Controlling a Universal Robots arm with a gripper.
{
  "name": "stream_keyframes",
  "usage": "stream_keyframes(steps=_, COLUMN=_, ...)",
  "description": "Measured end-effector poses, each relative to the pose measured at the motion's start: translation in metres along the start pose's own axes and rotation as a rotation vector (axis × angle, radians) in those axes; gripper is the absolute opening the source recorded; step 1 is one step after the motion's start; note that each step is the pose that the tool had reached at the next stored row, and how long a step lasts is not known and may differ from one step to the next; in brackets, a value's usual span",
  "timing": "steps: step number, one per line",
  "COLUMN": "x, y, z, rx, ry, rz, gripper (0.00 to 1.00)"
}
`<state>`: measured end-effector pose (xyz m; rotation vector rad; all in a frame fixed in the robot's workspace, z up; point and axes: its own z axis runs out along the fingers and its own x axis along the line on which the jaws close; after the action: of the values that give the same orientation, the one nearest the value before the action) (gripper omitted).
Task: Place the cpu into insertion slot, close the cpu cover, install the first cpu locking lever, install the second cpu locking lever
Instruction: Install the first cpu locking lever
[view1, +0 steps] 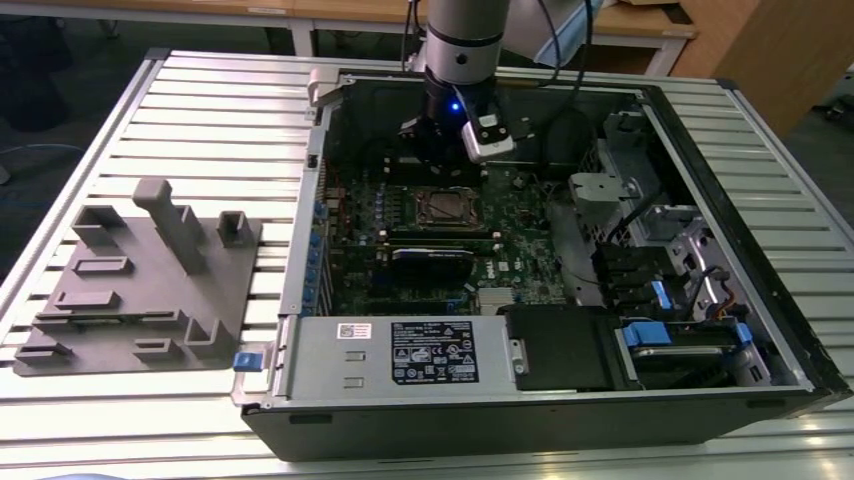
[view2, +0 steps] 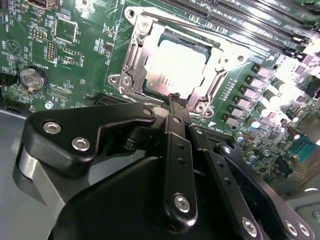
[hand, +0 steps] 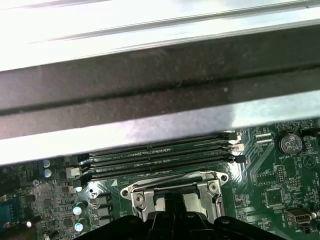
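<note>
The slatted metal table (view1: 200, 100) carries an open computer case (view1: 747, 300) lying on its side, and a grey fixture block (view1: 140, 275) with upright posts sits on the table toward the exterior view's left, well apart from the work. Inside the case the green motherboard (view1: 514, 225) lies flat, with a silver-grey power supply (view1: 427, 350) along the near edge and blue-tabbed drive bays (view1: 654, 335) toward the exterior view's right.

The arm (view1: 465, 40) reaches down into the case, and its end effector (view1: 447, 165) hangs just above the board, at the far edge of the insertion slot (view1: 443, 207). In the second wrist view the end effector (view2: 175, 100) has its black fingers (view2: 176, 145) drawn together to a narrow tip with nothing held between them (the tip lies at the rim of the socket frame).

The cpu (view2: 176, 67) sits seated in the insertion slot (view2: 131, 52), its bright metal top facing up. The cpu cover (view2: 222, 75) lies flat around it, framing the chip through its square cut-out. In the first wrist view the cpu cover (hand: 172, 184) shows beside the long memory slots (hand: 160, 157), with the fingertips (hand: 176, 215) just in front of it.
</note>
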<state>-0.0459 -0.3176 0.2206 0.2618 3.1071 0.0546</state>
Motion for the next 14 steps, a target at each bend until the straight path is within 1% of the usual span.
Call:
stream_keyframes(steps=5, x=-0.0006, y=-0.0039, z=-0.0003, rx=0.0007, ry=0.0004, rz=-0.006, gripper=0.11)
stream_keyframes(steps=12, x=-0.0020, y=-0.0121, z=-0.0005, rx=0.0025, ry=0.0003, rz=-0.014, gripper=0.11)
stream_keyframes(steps=14, x=-0.0023, y=-0.0129, z=-0.0004, rx=0.0023, ry=0.0004, rz=-0.021, gripper=0.11)
